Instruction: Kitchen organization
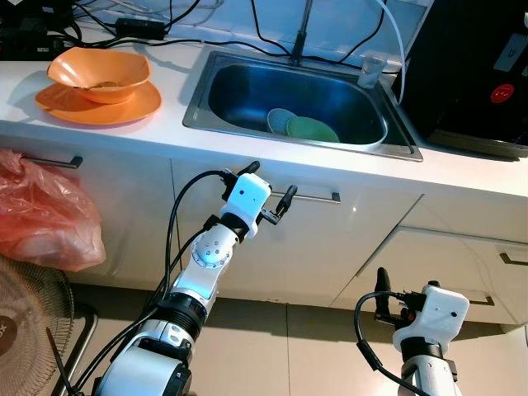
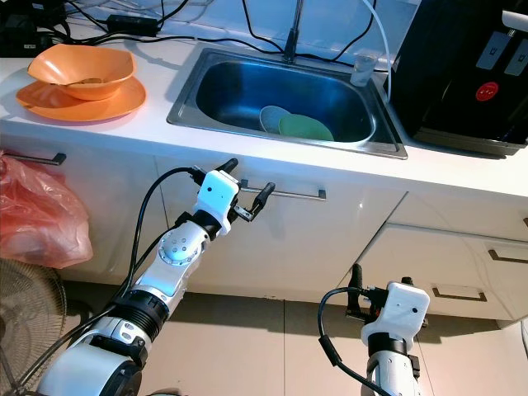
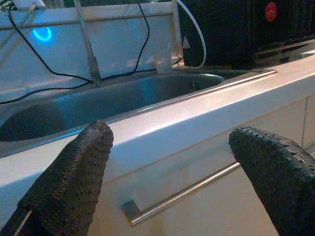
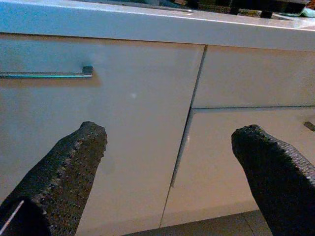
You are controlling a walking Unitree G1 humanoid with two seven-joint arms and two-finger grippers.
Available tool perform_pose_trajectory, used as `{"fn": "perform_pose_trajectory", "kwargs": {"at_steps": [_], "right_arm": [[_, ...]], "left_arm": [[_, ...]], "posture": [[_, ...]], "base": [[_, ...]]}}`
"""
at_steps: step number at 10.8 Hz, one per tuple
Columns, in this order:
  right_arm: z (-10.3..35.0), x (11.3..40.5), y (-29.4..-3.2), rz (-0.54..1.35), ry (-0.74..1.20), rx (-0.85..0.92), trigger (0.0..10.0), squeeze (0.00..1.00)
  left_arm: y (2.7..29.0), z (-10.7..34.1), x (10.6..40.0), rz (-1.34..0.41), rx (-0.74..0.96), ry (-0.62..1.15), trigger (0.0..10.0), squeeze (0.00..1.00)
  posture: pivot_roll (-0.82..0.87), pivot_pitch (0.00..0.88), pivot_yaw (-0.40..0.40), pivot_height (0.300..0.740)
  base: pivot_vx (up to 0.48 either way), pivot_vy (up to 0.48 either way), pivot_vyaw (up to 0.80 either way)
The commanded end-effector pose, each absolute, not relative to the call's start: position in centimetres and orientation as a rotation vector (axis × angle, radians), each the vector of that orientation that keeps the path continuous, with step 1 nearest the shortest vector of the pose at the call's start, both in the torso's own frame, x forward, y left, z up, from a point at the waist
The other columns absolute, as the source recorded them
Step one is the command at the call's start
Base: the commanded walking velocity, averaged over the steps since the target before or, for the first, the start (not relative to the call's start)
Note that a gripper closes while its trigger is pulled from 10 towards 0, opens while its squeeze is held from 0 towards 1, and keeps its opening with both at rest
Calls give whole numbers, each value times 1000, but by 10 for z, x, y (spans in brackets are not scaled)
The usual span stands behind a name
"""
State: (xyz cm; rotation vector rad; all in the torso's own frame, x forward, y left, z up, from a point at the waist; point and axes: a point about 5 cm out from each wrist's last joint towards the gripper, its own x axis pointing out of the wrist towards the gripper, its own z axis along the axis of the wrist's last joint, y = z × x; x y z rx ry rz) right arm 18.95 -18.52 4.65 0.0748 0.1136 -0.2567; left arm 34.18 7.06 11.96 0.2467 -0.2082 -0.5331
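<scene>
A steel sink (image 1: 247, 111) is set in the white counter, with a green plate (image 1: 313, 129) and a pale blue plate (image 1: 279, 120) lying in its basin. An orange bowl (image 1: 99, 74) rests on an orange plate (image 1: 97, 106) at the counter's left. My left gripper (image 1: 268, 188) is raised in front of the cabinet under the sink, open and empty, close to the steel door handle (image 3: 182, 195). My right gripper (image 1: 388, 299) is held out at about counter height, open, facing the cabinet doors (image 4: 138, 128).
A clear cup (image 1: 370, 70) stands at the sink's back right corner. A black appliance (image 1: 478, 74) fills the counter's right end. Cables (image 1: 165, 25) run along the back wall. A red plastic bag (image 1: 41, 210) hangs at left above a fan (image 1: 29, 330).
</scene>
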Motion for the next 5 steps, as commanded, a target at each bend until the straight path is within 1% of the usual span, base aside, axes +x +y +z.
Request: {"fn": "perform_pose_trajectory", "kwargs": {"at_steps": [1, 3, 5], "right_arm": [[50, 190, -188, -273, 98, 76, 10000, 0], [56, 192, -187, -271, 78, 82, 10000, 0], [80, 201, -184, -254, 2, 90, 10000, 0]], "left_arm": [[63, 124, 341, -559, 252, -220, 10000, 0], [62, 136, 346, -522, 217, -250, 10000, 0], [62, 155, 354, -448, 188, -298, 10000, 0]], "posture": [[97, 0, -125, 740], [101, 0, -128, 740], [100, 0, -131, 740]], "base": [[0, 0, 0], [0, 0, 0], [0, 0, 0]]}}
